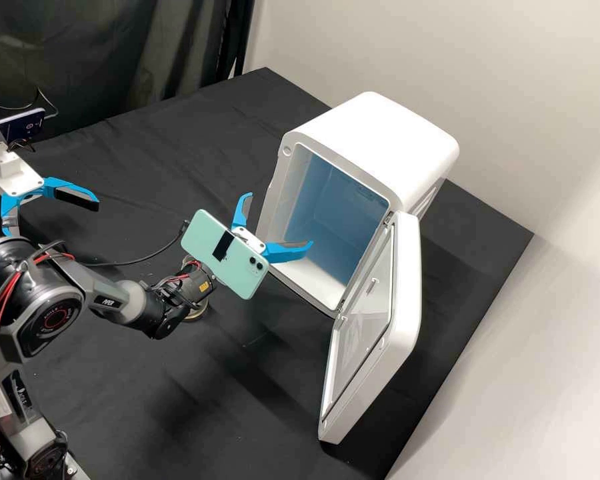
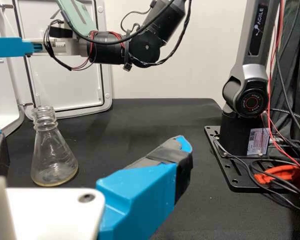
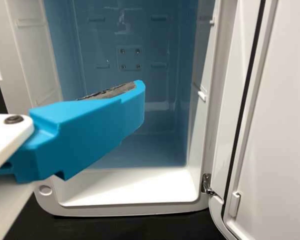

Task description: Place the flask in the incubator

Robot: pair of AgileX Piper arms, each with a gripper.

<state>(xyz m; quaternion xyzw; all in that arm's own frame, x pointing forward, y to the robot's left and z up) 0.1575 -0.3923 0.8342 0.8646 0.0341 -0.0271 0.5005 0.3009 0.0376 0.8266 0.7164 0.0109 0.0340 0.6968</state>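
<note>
**Incubator open, flask not yet picked up**
The flask point(image 2: 52, 148) stood upright on the counter point(image 1: 147, 153) near the incubator point(image 1: 373, 140), its long axis vertical and its open neck pointing straight up. The door point(image 1: 380, 320) hung wide, so the step in hand looked like the grasp itself. The right gripper point(image 1: 280, 220) sat at the incubator's mouth with fingers spread wide and nothing between them. The left gripper point(image 1: 52, 217) hung above the counter, also wide and empty, with the flask ahead of it in its wrist view. The next move probably called for a gripper to come level with the narrow neck, close on it from the sides, and keep the flask vertical on the way through the opening to the blue chamber floor.
</note>
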